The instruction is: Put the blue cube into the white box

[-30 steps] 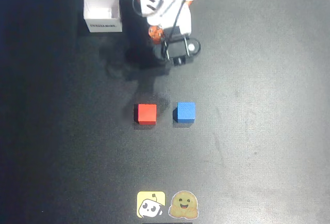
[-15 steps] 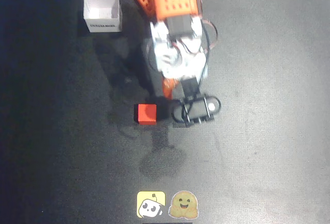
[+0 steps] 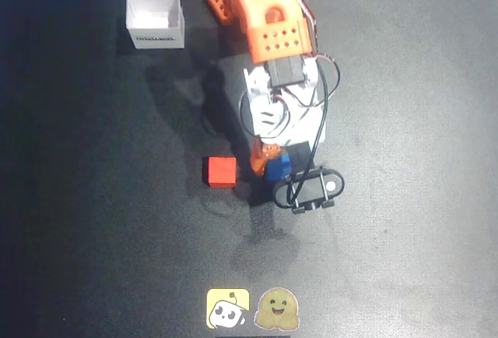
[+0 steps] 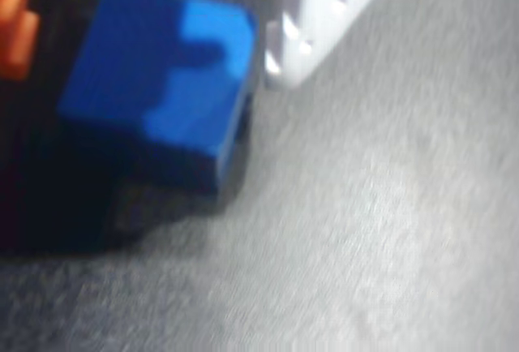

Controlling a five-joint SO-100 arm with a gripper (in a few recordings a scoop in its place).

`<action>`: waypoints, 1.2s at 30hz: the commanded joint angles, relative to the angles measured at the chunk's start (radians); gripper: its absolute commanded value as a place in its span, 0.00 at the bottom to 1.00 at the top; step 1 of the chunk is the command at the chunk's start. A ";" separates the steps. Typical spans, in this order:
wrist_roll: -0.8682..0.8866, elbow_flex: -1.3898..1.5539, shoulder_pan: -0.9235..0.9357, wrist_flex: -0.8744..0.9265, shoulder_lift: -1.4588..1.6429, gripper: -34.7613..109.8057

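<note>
Tabletop (image 3: 405, 198): fingers (image 3: 263, 156) now flank blue cube (image 3: 280, 163).

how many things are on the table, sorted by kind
cubes: 2, the blue cube and the red cube
boxes: 1, the white box
stickers: 2, the yellow sticker and the tan sticker
total: 5

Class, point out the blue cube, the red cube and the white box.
blue cube (image 4: 162, 100), wrist view, top face.
red cube (image 3: 220, 171), overhead view, top face.
white box (image 3: 158, 39), overhead view, lettered side wall.
</note>
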 commanded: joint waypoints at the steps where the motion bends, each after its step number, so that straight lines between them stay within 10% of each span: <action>1: 0.012 -0.034 -0.009 -0.034 -0.017 0.39; 16: 0.098 -0.034 0.003 -0.061 -0.080 0.24; 25: 0.267 -0.192 0.051 0.310 0.170 0.24; 36: 0.252 -0.201 0.603 0.687 0.505 0.24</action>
